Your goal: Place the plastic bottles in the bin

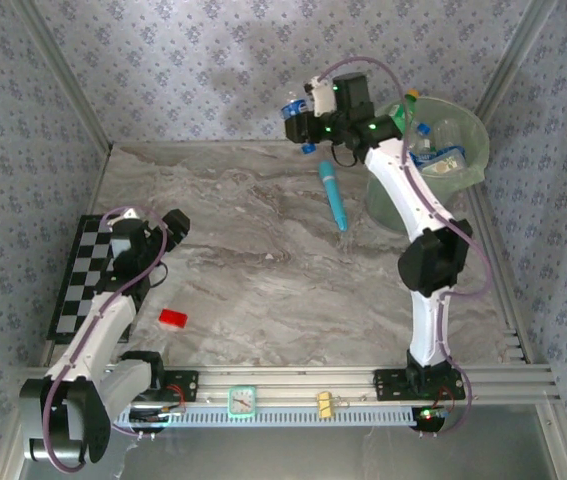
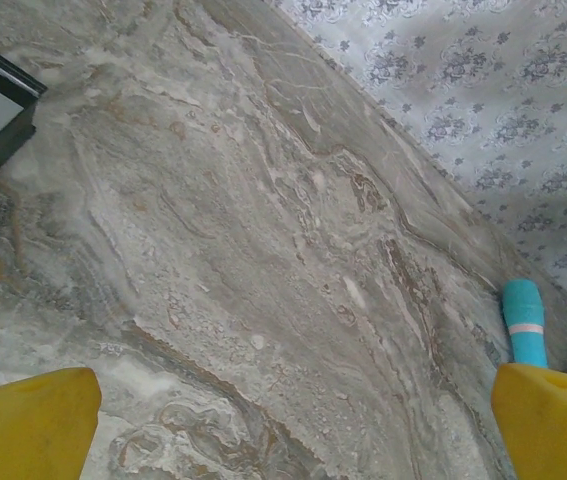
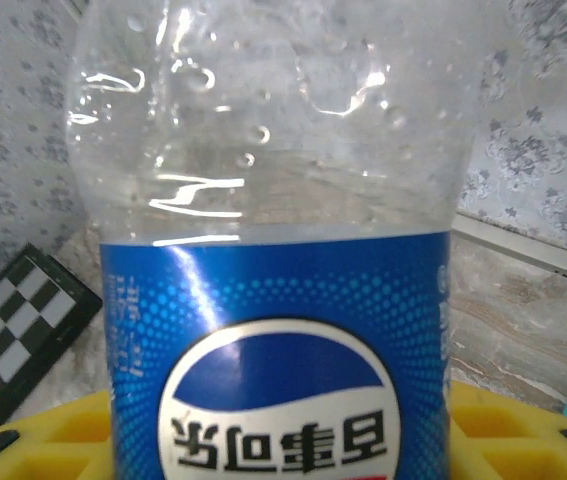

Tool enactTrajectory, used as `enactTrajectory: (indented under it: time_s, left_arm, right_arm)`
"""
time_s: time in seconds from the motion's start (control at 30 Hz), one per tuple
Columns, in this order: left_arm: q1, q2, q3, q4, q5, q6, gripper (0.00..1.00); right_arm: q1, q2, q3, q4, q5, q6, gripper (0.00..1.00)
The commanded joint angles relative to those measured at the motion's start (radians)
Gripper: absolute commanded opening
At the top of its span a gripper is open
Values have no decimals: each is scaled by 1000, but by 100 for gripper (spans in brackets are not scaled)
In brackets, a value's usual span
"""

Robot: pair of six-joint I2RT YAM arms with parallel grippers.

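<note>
Where the right tool (image 1: 301, 125) hangs over the far end of the desk (image 1: 263, 270), its yellow fingers (image 3: 523, 420) are clamped on a clear plastic bottle (image 3: 278, 300) with a blue label. The label reads upside down in the wrist view, with the patterned wall (image 3: 533, 150) behind it. Just short of this tool on the desk lies a teal tube (image 1: 333, 195), and to the tool's right stands the bin (image 1: 478, 135), with other bottles (image 1: 435, 150) already inside it. The left tool (image 2: 293, 440) hovers low over the desk with its jaws spread wide and nothing between them. A checkered board (image 1: 83, 270) lies close on its left, a red block (image 1: 172, 318) sits back toward its base, and the teal tube lies well ahead on its right.
</note>
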Motion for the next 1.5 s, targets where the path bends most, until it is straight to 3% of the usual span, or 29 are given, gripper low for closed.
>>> enactTrajectory:
  time_s: [0.0, 0.3, 0.53, 0.73, 0.93, 1.1, 1.17, 1.37, 1.43, 1.47]
  left_arm:
    - [-19, 14, 16, 56, 36, -12, 100]
    - [-170, 112, 103, 69, -7, 51, 100]
    - [-271, 214, 195, 65, -4, 103, 100]
    - [-315, 258, 230, 48, -4, 123, 100]
    - [-323, 262, 229, 45, -6, 116, 100]
    - [-325, 251, 227, 28, -16, 120, 100]
    - [-325, 241, 225, 17, -31, 126, 100]
    - [-325, 220, 218, -3, -71, 134, 100]
    - [-325, 215, 217, -1, -81, 131, 100]
    - [-325, 213, 216, -1, -87, 130, 100]
  right_arm:
    - [-43, -116, -52, 14, -46, 44, 43]
    - [-203, -362, -224, -4, 51, 54, 43]
    - [-341, -488, -380, 11, 210, 69, 43]
    - [-423, -448, -374, -69, 317, 28, 44]
    - [-494, -339, -315, -73, 280, 68, 44]
    - [-473, -305, -324, -70, 297, 82, 54]
    - [-469, -316, -342, -57, 322, 92, 65]
    - [-468, -392, -388, -31, 390, 97, 83]
    - [-463, -425, -409, 8, 411, 91, 99]
    - [-460, -447, -425, 23, 422, 88, 100]
